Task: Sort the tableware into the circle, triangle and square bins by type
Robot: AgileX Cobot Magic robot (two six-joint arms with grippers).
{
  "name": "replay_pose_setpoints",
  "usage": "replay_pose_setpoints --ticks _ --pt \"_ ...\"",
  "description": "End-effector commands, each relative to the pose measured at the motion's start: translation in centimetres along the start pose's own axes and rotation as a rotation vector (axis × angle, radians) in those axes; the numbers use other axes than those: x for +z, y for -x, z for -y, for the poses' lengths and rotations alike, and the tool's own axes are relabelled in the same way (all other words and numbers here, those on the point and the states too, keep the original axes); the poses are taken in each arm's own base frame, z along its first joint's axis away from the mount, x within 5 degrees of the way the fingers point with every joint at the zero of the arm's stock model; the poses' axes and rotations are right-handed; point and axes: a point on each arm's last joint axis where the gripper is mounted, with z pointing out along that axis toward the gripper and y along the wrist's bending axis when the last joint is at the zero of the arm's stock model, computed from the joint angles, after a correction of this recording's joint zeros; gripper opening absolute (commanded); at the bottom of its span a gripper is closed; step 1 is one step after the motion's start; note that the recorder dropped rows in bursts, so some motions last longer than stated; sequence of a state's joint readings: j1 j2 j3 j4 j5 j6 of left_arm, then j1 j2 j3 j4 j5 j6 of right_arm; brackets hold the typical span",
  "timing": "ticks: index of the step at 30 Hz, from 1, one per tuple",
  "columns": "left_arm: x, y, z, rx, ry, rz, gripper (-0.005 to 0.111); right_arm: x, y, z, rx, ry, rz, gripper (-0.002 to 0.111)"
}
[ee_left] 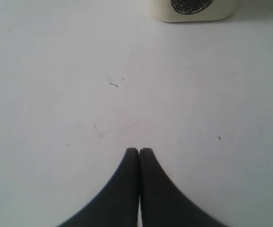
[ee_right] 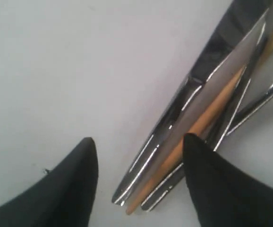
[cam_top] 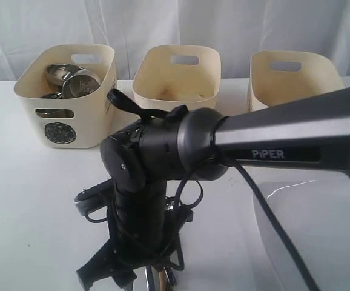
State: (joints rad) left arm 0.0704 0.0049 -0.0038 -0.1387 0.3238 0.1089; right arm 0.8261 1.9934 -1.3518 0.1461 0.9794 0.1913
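- The right hand [ee_right: 139,153] hangs low over the tabletop [ee_right: 56,56], its two fingers [ee_right: 82,175] spread wide apart and clamped on nothing.
- The steel knife [ee_right: 193,109] lies flat in the gap of the right hand, its end close by one fingertip; I cannot tell whether they touch.
- The wooden chopsticks [ee_right: 207,113] lie along the knife, under the right hand.
- The white plate [cam_top: 311,227] lies well apart from the right hand.
- The circle bin [cam_top: 66,106], with a steel cup [cam_top: 81,83] inside, stands well apart from the right hand.
- The left hand [ee_left: 139,153] has its fingers pressed together, holding nothing.
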Motion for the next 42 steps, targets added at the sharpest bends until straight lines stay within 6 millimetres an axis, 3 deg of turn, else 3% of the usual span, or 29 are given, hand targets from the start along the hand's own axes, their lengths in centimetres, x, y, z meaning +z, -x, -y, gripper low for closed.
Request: replay_pose_setpoints --ticks 1,10,13,20,24,26,34,39,42 --pt "0.0 -0.3 0.1 -0.004 -0.011 -0.026 0.0 1.4 0.6 -0.1 0.025 0.002 0.035 0.052" --pt "0.0 -0.3 0.1 -0.004 -0.011 -0.026 0.0 3.3 0.6 0.2 0.033 -0.017 -0.02 0.05" --pt "0.0 -0.3 0.1 -0.004 -0.011 -0.026 0.0 4.0 0.6 0.3 0.031 -0.023 -0.037 0.039" --pt "0.0 -0.3 0.1 -0.004 -0.011 -0.026 0.0 5.1 0.8 0.4 -0.003 -0.023 -0.035 0.0" --pt "0.0 -0.3 0.1 -0.004 -0.011 -0.026 0.0 4.8 1.3 0.1 -0.017 -0.004 0.004 0.0" --pt "0.0 -0.3 0.1 -0.004 -0.011 -0.026 0.0 3.8 1.8 -0.2 -0.023 0.014 0.039 0.0" --pt "0.0 -0.3 0.1 -0.004 -0.011 -0.026 0.0 -3.6 3.4 -1.3 -0.056 0.087 0.358 0.0" --pt "0.0 -0.3 0.1 -0.004 -0.011 -0.026 0.0 -7.8 2.9 -1.1 -0.101 0.056 0.496 0.0" --pt "0.0 -0.3 0.1 -0.004 -0.011 -0.026 0.0 -11.1 2.7 0.1 -0.093 -0.014 0.63 0.0"
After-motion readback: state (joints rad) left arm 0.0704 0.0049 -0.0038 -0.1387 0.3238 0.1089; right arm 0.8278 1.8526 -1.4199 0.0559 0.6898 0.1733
